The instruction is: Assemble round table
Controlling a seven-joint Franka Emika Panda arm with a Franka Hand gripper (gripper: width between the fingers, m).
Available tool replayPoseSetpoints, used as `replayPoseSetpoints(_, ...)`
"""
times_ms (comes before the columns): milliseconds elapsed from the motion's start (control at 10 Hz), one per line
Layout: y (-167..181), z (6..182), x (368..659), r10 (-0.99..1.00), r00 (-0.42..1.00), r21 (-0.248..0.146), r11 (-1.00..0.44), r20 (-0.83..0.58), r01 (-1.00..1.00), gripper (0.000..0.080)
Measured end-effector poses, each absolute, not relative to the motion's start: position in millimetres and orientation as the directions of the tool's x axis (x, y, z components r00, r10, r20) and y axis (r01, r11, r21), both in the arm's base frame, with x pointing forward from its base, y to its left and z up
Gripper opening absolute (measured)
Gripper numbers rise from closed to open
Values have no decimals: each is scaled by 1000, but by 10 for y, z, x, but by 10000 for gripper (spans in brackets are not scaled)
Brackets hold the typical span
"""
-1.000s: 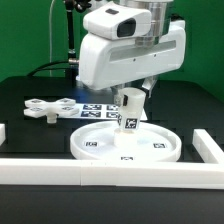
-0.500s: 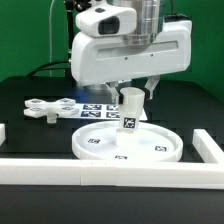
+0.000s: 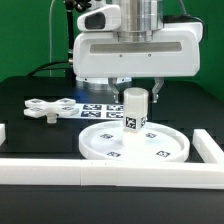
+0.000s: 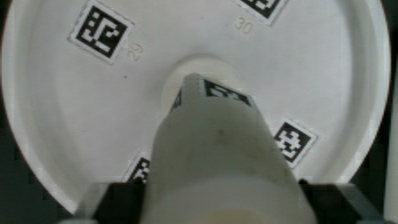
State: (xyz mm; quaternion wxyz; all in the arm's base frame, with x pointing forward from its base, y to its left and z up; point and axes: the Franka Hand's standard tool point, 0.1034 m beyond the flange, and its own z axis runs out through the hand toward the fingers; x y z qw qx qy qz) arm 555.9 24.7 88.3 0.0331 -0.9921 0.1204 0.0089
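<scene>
The round table's white rimmed disc (image 3: pixel 100 141) lies flat on the black table, tags facing up. The short cylindrical leg (image 3: pixel 134 112) stands upright at the disc's middle. My gripper (image 3: pixel 136 92) is shut on the top of the leg, one finger on each side. In the wrist view the leg (image 4: pixel 222 140) runs from between my dark fingers (image 4: pixel 128 202) down to the disc (image 4: pixel 125 90). The cross-shaped lobed base (image 3: pixel 46 108) lies apart, toward the exterior view's left.
The marker board (image 3: pixel 98 108) lies behind the disc. A long white rail (image 3: pixel 110 172) runs along the front, with shorter rail pieces at the exterior view's right (image 3: pixel 208 146) and left (image 3: pixel 3 132).
My wrist has turned about the leg until the hand faces the camera squarely. The leg and disc have shifted slightly to the exterior view's right. The grip has stayed shut.
</scene>
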Motion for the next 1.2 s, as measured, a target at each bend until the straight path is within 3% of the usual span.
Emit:
replayPoseSetpoints(200, 264, 888, 5564, -431, 902, -90, -898, -20, -431, 409)
replayPoseSetpoints(800, 280, 887, 5565, -742, 668, -87, -663, -60, -744, 409)
replayPoseSetpoints(1000, 333, 893, 5510, -918, 387, -102, -378, -83, -920, 409)
replayPoseSetpoints(1200, 380, 892, 5504, -968, 209, -99, -197, -136, -975, 409)
